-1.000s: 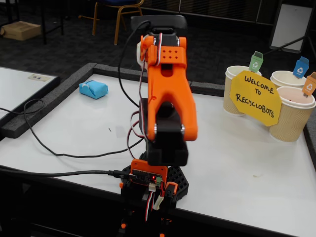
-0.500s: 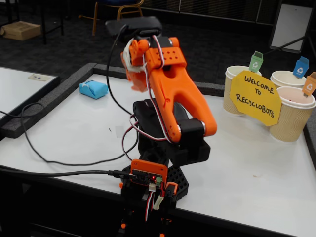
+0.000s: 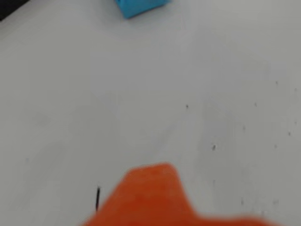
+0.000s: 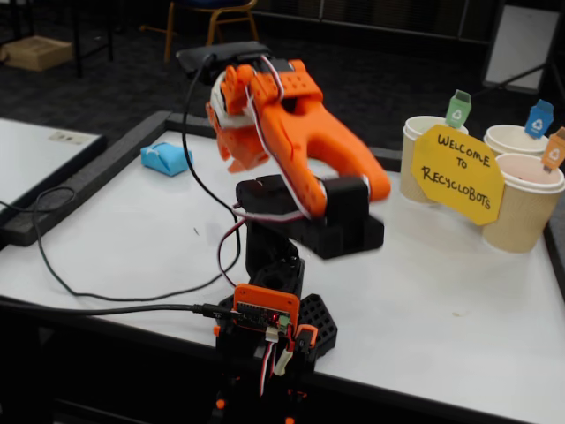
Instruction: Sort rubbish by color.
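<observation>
One light blue paper bundle [image 4: 166,159] lay on the white table [image 4: 441,300], and it was the only piece of rubbish either camera showed. Taking the yellow sign [image 4: 457,175] as the landmark, the bundle sat well to the left of it in the fixed view, across the tabletop near the far left edge by the grey foam border [image 4: 79,181]. In the wrist view the same bundle [image 3: 141,6] appeared only as a cut-off blue corner at the top edge of the frame, with bare table below it.

One orange arm [image 4: 305,146] stood on its black base [image 4: 282,322] at the near edge of the table, left of the sign, and leaned toward the side where the bundle lay. The gripper [image 4: 231,132] was at the arm's upper left end in the fixed view, blurred and seen from behind, apart from the bundle and higher than it. Whether its fingers were apart or together could not be told: the wrist view showed just one blurred orange piece [image 3: 150,200] at the bottom edge, with nothing between it and the table.

Three beige paper cups stood around the sign: one [image 4: 422,150] partly behind its left side, one [image 4: 512,140] behind it, and one [image 4: 523,205] just to its right. Each carried one tag: green [image 4: 457,109], blue [image 4: 538,118] and orange [image 4: 554,150]. Two black cables [image 4: 106,291] ran over the table far to the left of the sign.
</observation>
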Robot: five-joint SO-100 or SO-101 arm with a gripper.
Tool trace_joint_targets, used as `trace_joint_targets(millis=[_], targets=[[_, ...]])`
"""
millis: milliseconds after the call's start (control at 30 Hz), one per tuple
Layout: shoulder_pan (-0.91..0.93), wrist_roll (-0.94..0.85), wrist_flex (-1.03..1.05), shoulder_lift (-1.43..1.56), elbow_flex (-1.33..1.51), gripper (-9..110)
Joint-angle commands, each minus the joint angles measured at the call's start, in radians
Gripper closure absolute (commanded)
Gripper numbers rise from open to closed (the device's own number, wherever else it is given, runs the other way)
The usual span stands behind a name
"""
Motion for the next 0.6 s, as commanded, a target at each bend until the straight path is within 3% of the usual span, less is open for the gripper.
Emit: trace_joint_targets(millis=[0, 567], targets=[[-0.017, -0.005, -0.072, -0.143, -0.238, 101], [-0.147, -0.003, -0.046, -0.808, -0.848, 101]])
